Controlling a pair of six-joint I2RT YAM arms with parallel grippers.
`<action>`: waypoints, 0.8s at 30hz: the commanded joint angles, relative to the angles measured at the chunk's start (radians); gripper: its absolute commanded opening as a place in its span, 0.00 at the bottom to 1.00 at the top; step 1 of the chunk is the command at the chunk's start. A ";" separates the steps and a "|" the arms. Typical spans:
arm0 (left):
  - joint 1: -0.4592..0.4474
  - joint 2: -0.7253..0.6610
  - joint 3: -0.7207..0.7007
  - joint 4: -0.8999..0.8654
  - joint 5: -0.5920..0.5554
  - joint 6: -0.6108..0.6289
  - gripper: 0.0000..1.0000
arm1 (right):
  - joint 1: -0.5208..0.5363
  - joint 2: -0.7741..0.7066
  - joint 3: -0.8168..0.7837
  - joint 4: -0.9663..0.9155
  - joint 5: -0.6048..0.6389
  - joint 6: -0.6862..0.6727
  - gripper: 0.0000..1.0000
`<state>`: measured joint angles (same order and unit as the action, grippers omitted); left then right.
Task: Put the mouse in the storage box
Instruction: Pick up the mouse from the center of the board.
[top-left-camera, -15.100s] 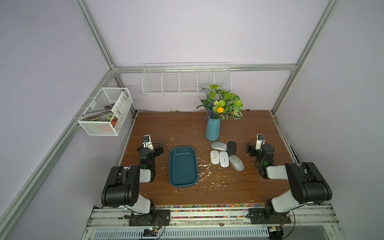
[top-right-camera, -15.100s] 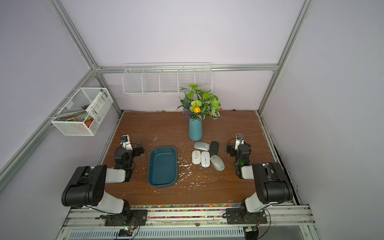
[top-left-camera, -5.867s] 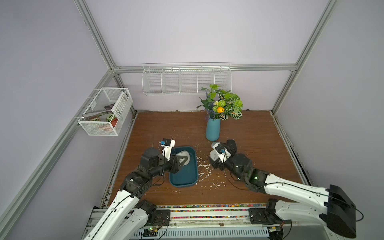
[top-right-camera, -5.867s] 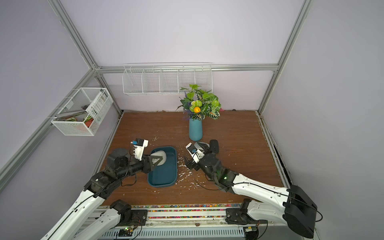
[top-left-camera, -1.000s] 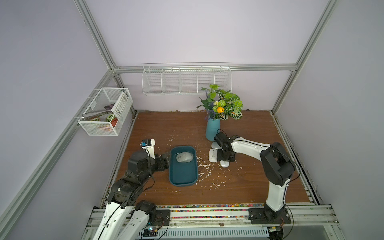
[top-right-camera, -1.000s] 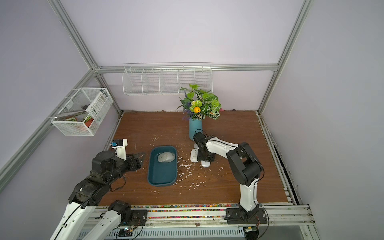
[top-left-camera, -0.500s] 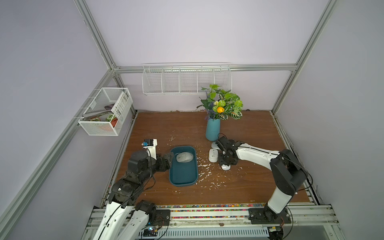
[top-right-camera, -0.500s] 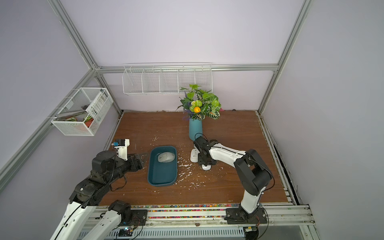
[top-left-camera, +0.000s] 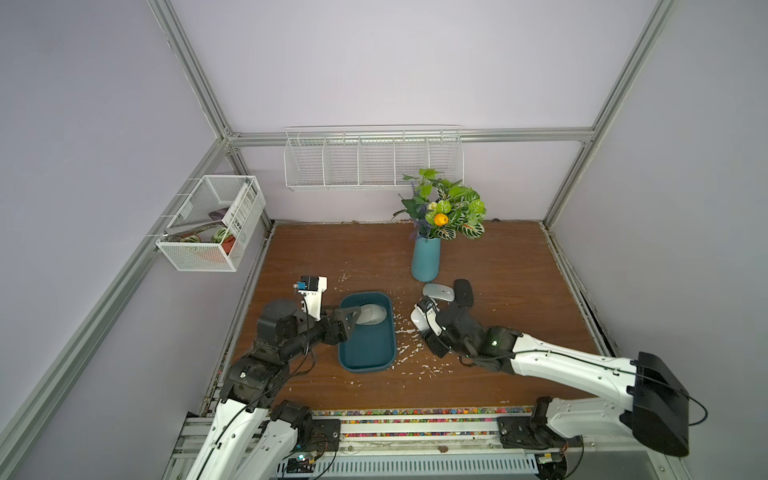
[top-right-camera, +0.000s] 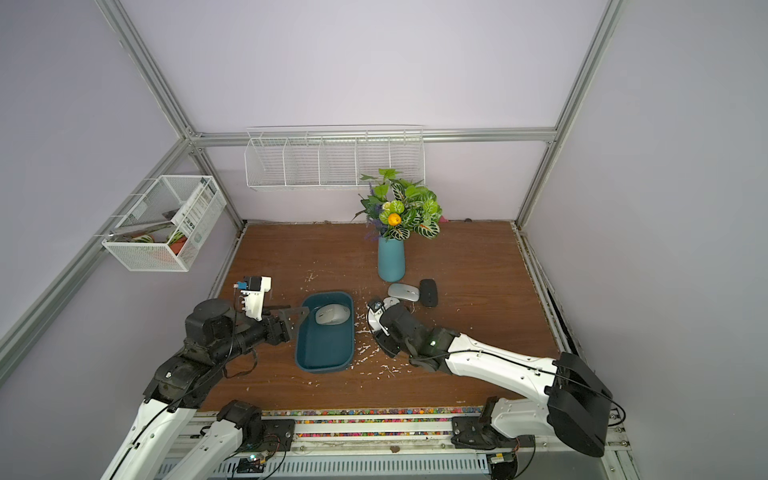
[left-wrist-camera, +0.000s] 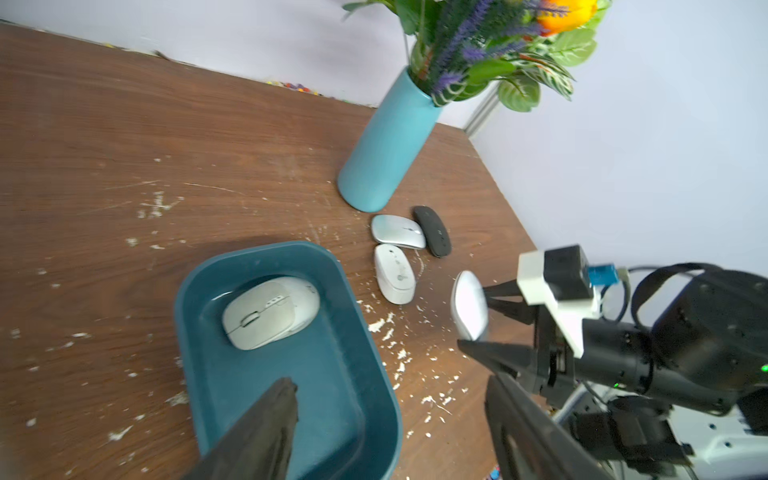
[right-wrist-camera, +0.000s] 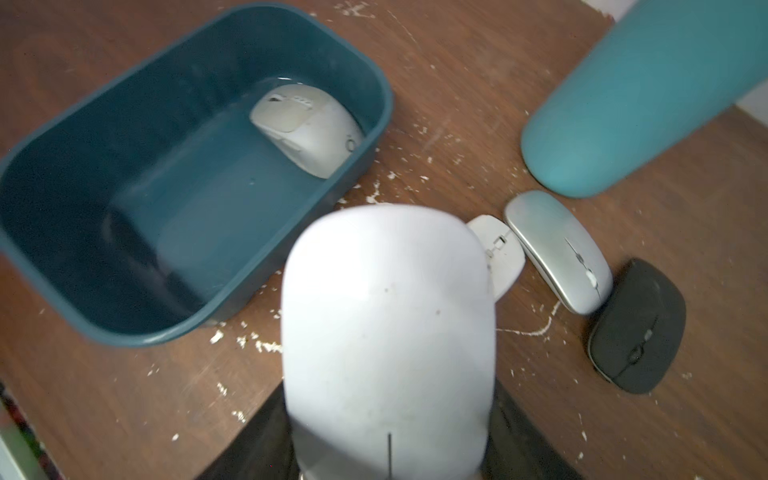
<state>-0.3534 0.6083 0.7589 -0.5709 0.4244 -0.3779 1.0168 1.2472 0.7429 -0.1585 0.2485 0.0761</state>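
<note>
Left gripper (top-left-camera: 350, 319), jaws parted and empty, hangs over the left rim of the storage box (top-left-camera: 365, 366) at its far end. Inside, a grey mouse (top-left-camera: 371, 314) lies against the far wall; the near floor is bare. Right gripper (left-wrist-camera: 473, 318), closed on a white mouse (right-wrist-camera: 386, 332), holds it off the table (top-left-camera: 498, 257) just beyond the box's right rim. Farther right, a flat white mouse (left-wrist-camera: 394, 274), a silver mouse (left-wrist-camera: 398, 232) and a black mouse (left-wrist-camera: 432, 231) lie near the vase (top-left-camera: 425, 259).

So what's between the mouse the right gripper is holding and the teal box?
Just bare table with scattered white flecks between the white mouse and the storage box, shown in the left wrist view.
</note>
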 joint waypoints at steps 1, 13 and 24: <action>0.002 0.013 -0.031 0.091 0.159 -0.028 0.76 | 0.053 -0.056 -0.073 0.189 -0.056 -0.194 0.58; -0.012 0.128 -0.119 0.273 0.367 -0.163 0.75 | 0.117 -0.135 -0.153 0.243 -0.157 -0.297 0.59; -0.165 0.224 -0.191 0.423 0.348 -0.253 0.73 | 0.117 -0.139 -0.161 0.251 -0.161 -0.299 0.59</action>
<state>-0.5026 0.8249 0.5682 -0.2028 0.7681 -0.6098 1.1282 1.1290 0.5957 0.0551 0.0994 -0.2108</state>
